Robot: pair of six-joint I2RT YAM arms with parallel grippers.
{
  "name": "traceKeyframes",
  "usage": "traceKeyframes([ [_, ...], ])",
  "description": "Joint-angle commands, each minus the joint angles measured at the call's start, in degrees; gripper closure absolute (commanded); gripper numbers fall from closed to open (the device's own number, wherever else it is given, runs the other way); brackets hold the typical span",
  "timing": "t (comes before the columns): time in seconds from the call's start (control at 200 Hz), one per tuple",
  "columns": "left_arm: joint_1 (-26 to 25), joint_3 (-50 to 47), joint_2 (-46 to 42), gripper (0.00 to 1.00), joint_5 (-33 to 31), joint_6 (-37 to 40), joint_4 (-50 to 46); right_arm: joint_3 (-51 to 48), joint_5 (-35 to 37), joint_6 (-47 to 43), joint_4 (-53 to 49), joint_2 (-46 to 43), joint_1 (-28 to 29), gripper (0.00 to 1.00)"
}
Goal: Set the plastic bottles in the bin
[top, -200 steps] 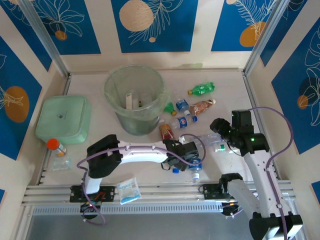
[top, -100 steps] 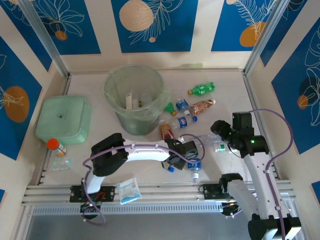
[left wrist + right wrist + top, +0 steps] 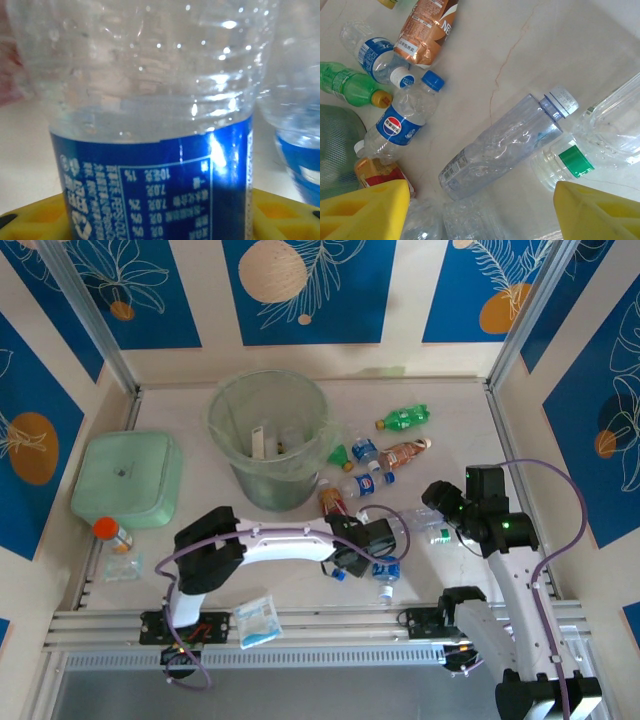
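Note:
My left gripper [image 3: 366, 546] is low over the table in front of the bin [image 3: 214, 422]. Its yellow fingers [image 3: 30, 220] press both sides of a clear bottle with a blue label [image 3: 150, 165]. Another blue-labelled bottle [image 3: 300, 150] lies just to its right. My right gripper [image 3: 482, 215] hangs open above a clear bluish bottle [image 3: 505, 145] and a clear one with a green label [image 3: 570, 162], touching neither. More plastic bottles lie right of the bin: green [image 3: 405, 418], brown-labelled [image 3: 405, 453], Pepsi [image 3: 368, 483], red-labelled [image 3: 333, 502].
A flat pale-green lidded box [image 3: 128, 478] sits at the left, with a small orange-capped bottle [image 3: 113, 534] and a little packet [image 3: 122, 568] in front of it. A blue-white sachet [image 3: 257, 620] lies by the near rail. Walls enclose the table.
My left gripper's jaws have come together onto the blue-labelled bottle. The right arm has hardly moved.

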Motion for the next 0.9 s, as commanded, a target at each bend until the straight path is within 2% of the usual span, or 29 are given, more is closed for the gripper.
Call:
traceKeyframes([
  [0.0,-2.11,5.14,-5.71,0.41,-2.3,2.53,-5.4,0.72,-0.62,-0.91,-1.01,-0.79,-0.41,0.24],
  [0.195,-3.3,14.7,-13.26,0.41,-5.46,6.14,-13.26,1.47,-0.44,-0.67,-1.65,-1.25,-0.45,0.23],
  [0.325,-2.15,26.1,-16.23,0.36,-13.95,12.54,-21.41,1.39,-1.31,0.22,-1.58,-2.21,-0.48,0.24],
  [0.395,1.25,31.59,-16.85,0.36,-15.63,16.2,-24.89,1.4,-1.57,0.49,-1.37,-2.36,-0.44,0.23],
  [0.605,16.42,43.42,-16.28,0.36,-15.2,24.98,-28.86,0.59,-1.89,1.54,-1.12,-2.42,0.9,0.24],
  [0.725,22.26,44.64,-16.06,0.37,-11.34,25.47,-27.94,0.82,-0.93,1.88,-1.49,-2.33,2.02,0.24],
  [0.805,22.66,42.54,-16.75,0.33,-7.98,25.11,-26.53,1.29,-0.87,2.06,-1.8,-1.73,2.57,0.24],
  [0.895,22.37,35.01,-18.8,0.29,0.18,24.29,-22.54,1.06,-1.69,2.72,-1.37,-0.54,3.82,0.24],
])
